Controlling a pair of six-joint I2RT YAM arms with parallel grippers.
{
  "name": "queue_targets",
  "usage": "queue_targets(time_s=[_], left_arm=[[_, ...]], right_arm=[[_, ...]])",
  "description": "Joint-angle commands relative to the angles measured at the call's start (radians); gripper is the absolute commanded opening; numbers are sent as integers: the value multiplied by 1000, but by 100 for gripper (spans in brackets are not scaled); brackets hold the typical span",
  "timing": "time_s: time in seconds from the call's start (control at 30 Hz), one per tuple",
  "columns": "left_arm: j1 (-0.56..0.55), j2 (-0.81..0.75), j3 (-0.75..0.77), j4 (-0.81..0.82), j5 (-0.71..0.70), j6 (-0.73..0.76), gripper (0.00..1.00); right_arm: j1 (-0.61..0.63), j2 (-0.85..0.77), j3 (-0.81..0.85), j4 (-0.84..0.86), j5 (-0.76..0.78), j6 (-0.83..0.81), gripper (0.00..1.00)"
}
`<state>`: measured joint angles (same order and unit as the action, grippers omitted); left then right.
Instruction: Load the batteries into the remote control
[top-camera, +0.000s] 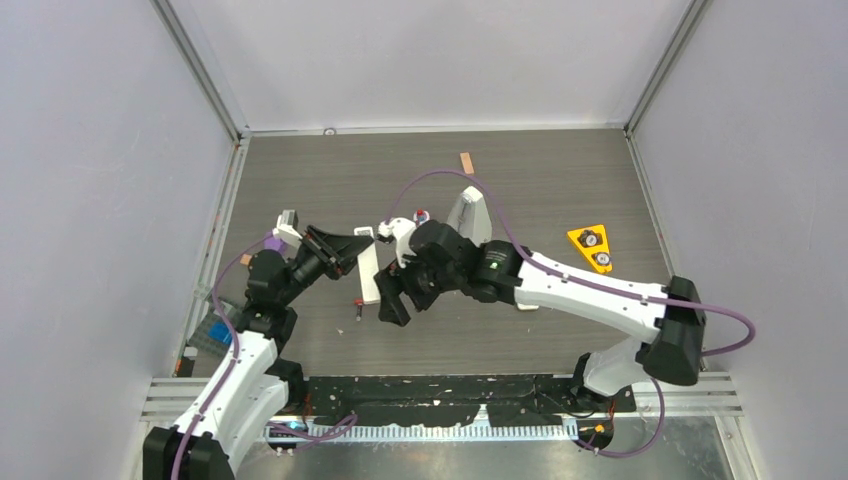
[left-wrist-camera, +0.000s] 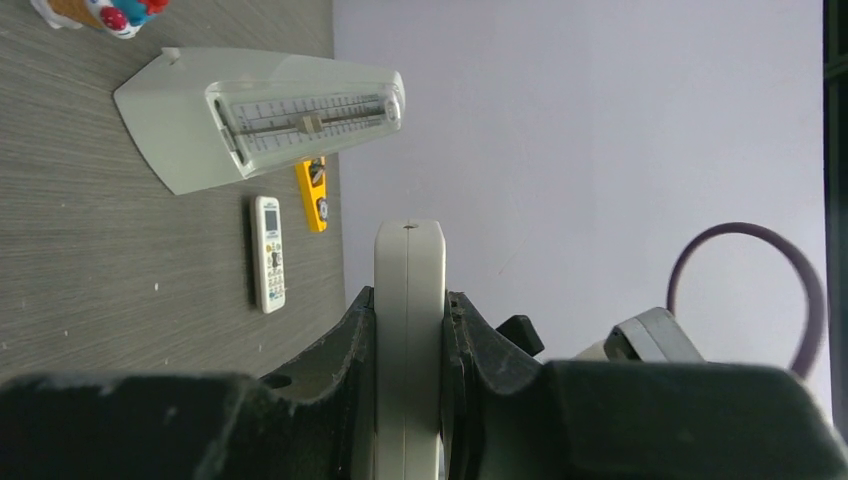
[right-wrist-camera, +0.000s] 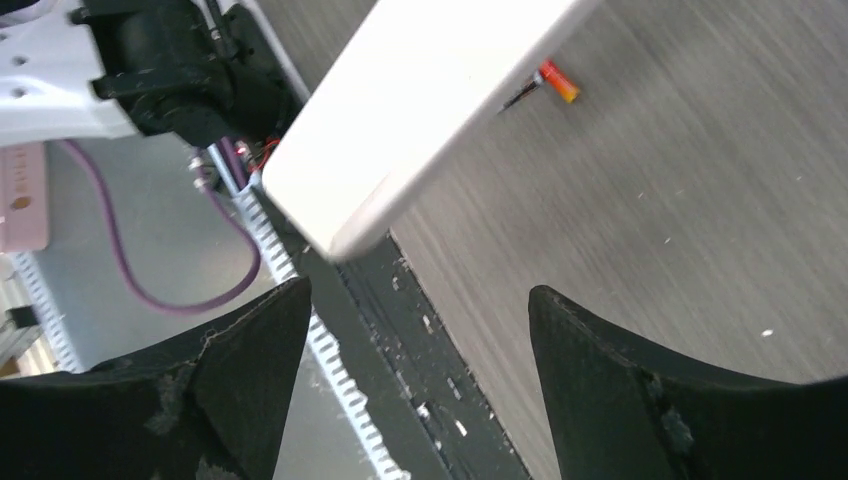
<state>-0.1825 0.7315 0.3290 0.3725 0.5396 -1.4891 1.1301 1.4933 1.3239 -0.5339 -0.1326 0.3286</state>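
Left hand (left-wrist-camera: 408, 335) clamped on the remote control (left-wrist-camera: 408, 265), edge-on. Right hand (right-wrist-camera: 418, 300) wide and empty, just below the remote's end. Two batteries lie loose on the counter (right-wrist-camera: 680, 200). Compartment not visible; probably nothing loaded yet.

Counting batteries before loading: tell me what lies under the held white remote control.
Two batteries on the table, an orange one and a dark one, poking past the edge of the remote control. Anything further beneath is hidden.

Grey metronome (left-wrist-camera: 260, 115), small buttoned remote (left-wrist-camera: 269, 253), yellow wedge (left-wrist-camera: 314, 193) nearby
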Motion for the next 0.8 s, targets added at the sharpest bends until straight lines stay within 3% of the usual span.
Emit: queue_targets(time_s=[0.0,0.13,0.37,0.77], left_arm=[[-3,5,-5,176,28,-20,0],[-4,8,-19,344,61,-25,0],[-3,8,42,514,172,-14,0],[-4,-7,82,540,196,-21,0]], right_arm=[[-48,-165,-117,188,-149,67,85],[-116,-260,-229,378,-207,245,85],[-133,-258,-231,517,-199,353,81],[-105,-160,-198,655,-238,408,68]])
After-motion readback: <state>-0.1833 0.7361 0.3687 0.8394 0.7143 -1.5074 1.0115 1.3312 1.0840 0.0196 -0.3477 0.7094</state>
